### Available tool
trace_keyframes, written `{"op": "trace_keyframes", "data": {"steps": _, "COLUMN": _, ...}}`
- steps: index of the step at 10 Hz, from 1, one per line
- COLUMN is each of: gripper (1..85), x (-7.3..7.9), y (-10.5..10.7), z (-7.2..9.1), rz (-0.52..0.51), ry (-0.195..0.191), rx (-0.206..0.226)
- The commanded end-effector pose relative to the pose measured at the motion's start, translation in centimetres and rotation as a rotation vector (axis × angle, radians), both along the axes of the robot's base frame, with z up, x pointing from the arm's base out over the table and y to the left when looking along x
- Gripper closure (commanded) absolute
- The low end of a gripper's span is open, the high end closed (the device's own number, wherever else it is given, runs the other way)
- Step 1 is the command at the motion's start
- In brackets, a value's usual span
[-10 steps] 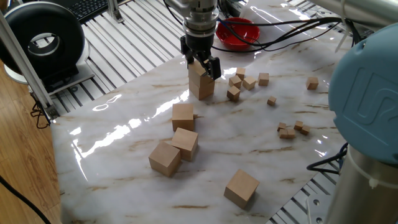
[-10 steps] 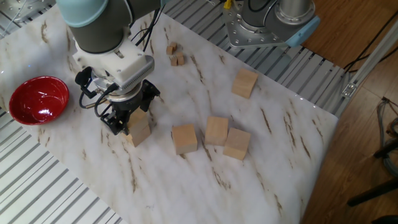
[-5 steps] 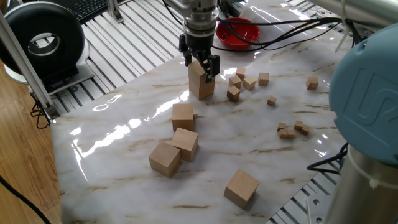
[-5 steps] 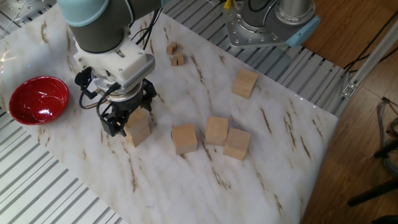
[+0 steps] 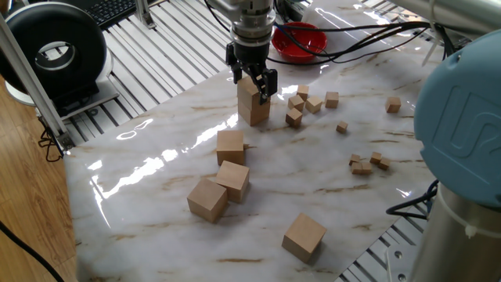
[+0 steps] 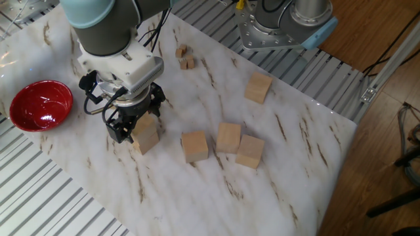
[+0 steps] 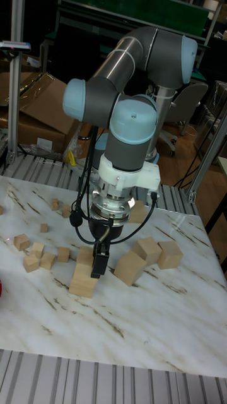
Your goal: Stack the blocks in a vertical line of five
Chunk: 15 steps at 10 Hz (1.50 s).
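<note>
A short stack of two blocks (image 5: pixel 253 110) (image 6: pixel 147 139) (image 7: pixel 82 278) stands at the far side of the marble table. My gripper (image 5: pixel 253 83) (image 6: pixel 136 122) (image 7: pixel 94 257) hangs straight over it. Its fingers straddle the upper part of the top block and look slightly apart from its sides, so it reads as open. Several more blocks lie loose: one (image 5: pixel 230 146) (image 6: pixel 195 145) just in front of the stack, two side by side (image 5: pixel 233 178) (image 5: pixel 207 198), and one alone (image 5: pixel 304 236) (image 6: pixel 258 86) near the table edge.
A red bowl (image 5: pixel 299 39) (image 6: pixel 41 105) sits beyond the stack at the table edge. Tiny wooden cubes lie scattered to the right of the stack (image 5: pixel 301 102) and further out (image 5: pixel 364 163). Cables trail behind the gripper. The robot base (image 5: pixel 462 141) fills the right.
The gripper has risen slightly along the top block, while the stack has stayed put. The loose blocks have not moved.
</note>
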State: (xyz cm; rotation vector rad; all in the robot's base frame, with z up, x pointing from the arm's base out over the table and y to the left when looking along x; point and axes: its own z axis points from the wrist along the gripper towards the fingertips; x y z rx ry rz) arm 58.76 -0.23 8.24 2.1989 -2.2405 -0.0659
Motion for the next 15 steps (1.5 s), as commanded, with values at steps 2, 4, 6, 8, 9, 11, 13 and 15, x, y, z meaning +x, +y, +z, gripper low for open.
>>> {"op": "trace_keyframes", "data": {"steps": 2, "gripper": 0.7, "x": -0.2, "y": 0.7, "z": 1.3, "rz": -0.009, "ry": 0.006, "rx": -0.011}}
{"op": "trace_keyframes", "data": {"steps": 4, "gripper": 0.7, "x": -0.3, "y": 1.1, "z": 1.6, "rz": -0.015, "ry": 0.006, "rx": -0.013}}
{"op": "trace_keyframes", "data": {"steps": 6, "gripper": 0.7, "x": -0.4, "y": 1.7, "z": 2.2, "rz": -0.02, "ry": 0.008, "rx": -0.031}}
{"op": "trace_keyframes", "data": {"steps": 8, "gripper": 0.7, "x": -0.7, "y": 3.0, "z": 2.7, "rz": -0.044, "ry": 0.01, "rx": -0.052}}
{"op": "trace_keyframes", "data": {"steps": 9, "gripper": 0.7, "x": -0.8, "y": 3.7, "z": 2.6, "rz": -0.064, "ry": 0.006, "rx": -0.055}}
{"op": "trace_keyframes", "data": {"steps": 11, "gripper": 0.7, "x": -1.3, "y": 7.3, "z": 1.9, "rz": -0.158, "ry": 0.014, "rx": 0.01}}
{"op": "trace_keyframes", "data": {"steps": 13, "gripper": 0.7, "x": -1.1, "y": 8.9, "z": 1.1, "rz": -0.177, "ry": -0.021, "rx": -0.001}}
{"op": "trace_keyframes", "data": {"steps": 15, "gripper": 0.7, "x": -0.6, "y": 10.1, "z": -0.1, "rz": -0.133, "ry": -0.065, "rx": -0.014}}
